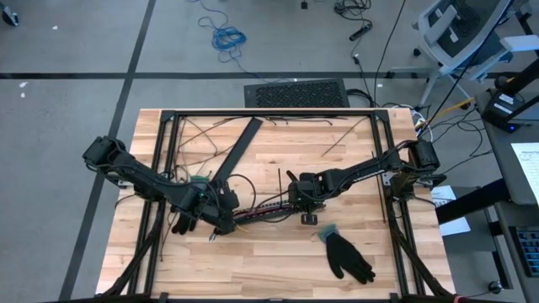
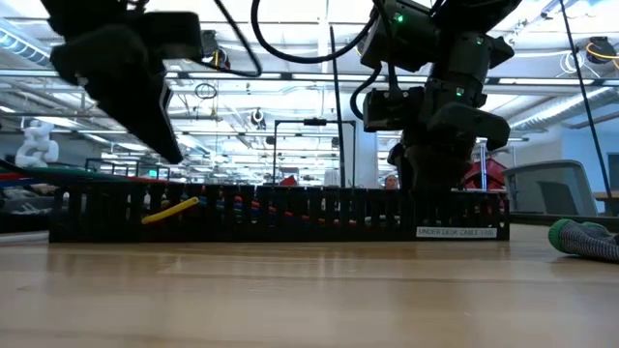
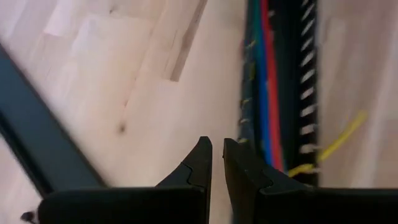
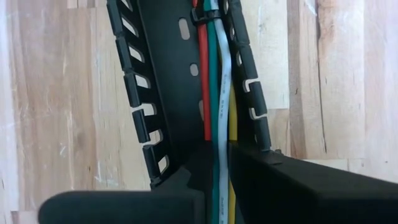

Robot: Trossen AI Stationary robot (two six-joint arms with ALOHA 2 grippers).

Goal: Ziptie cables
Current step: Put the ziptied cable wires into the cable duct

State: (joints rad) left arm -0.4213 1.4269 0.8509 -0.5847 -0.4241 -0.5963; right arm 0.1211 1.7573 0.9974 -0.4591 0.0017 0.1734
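A wooden surface [image 1: 278,252] inside a black frame, seen from above, with two dark robot arms reaching toward its middle.

On the left, the left gripper [image 1: 209,209] hangs low over the near end of a black slotted cable duct [image 1: 261,208] that lies across the middle of the surface. Its wrist view shows its fingers [image 3: 200,163] nearly pressed together with only a thin slit between them, pinching nothing, beside the duct rather than over it. A flat black strip [image 1: 238,149] lies at an angle farther back on the surface.

In the centre, the cables [image 4: 216,93] run lengthwise inside the duct: red, green, white and yellow in the right wrist view, with blue also showing in the left wrist view. One yellow wire end sticks out through the duct's slotted wall at the left end.

To the right of centre, the right gripper [image 1: 305,199] sits over the duct, fingers closed around the bundle.

A black tie already seems to cross the cables further along the duct [image 4: 208,17]. Judging from this, at least one tie is on and the bundle lies seated; more ties probably remain.

A black glove [image 1: 347,255] lies to the right, near the front edge.
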